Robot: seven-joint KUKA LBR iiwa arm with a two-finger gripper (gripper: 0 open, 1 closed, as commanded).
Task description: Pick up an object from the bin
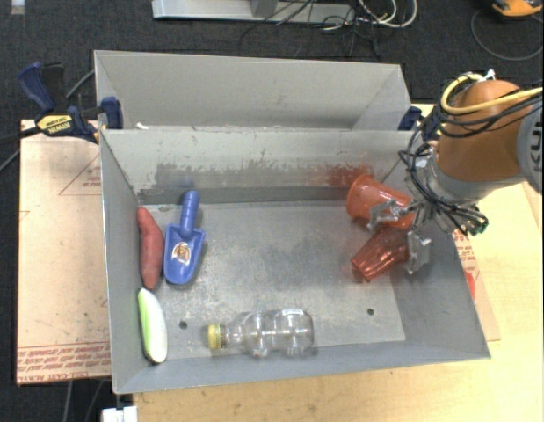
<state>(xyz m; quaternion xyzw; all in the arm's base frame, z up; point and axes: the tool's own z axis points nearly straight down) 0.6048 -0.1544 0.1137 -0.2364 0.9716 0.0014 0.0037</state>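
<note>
Camera view: the gripper (403,234) is low at the right side of the bin (280,262), fingers apart and clamping nothing. A red ribbed cup (377,258) lies on its side just beside the lower finger (maybe touching it), with a second red cup (366,196) near the upper one. The clear bottle (263,332) and blue scoop (184,244) sit well apart to the left.

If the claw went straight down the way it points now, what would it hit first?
Most likely the red translucent cup lying on its side, just beside the claw. Depth is unclear, so it might instead reach the bin floor next to that cup.
</note>
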